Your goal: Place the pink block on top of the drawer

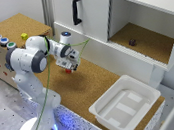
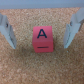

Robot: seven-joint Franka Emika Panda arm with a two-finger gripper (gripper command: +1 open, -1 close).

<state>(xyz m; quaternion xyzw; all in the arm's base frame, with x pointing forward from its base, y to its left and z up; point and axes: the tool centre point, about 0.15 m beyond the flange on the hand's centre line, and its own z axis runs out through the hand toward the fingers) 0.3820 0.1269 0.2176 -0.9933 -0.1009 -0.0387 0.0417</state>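
We see both views evenly, brightly lit and softly blurred. In the wrist view the block [image 2: 42,39] casts a faint shadow on the cork [image 2: 42,65]; the fingers [image 2: 74,27] are blurriest

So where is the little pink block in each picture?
Exterior view: the pink block peeks out just under the gripper, on the cork counter.
Wrist view: the pink block sits in the middle, between the two open fingers, showing a letter A.
Shared landmark: the cork counter under the block.
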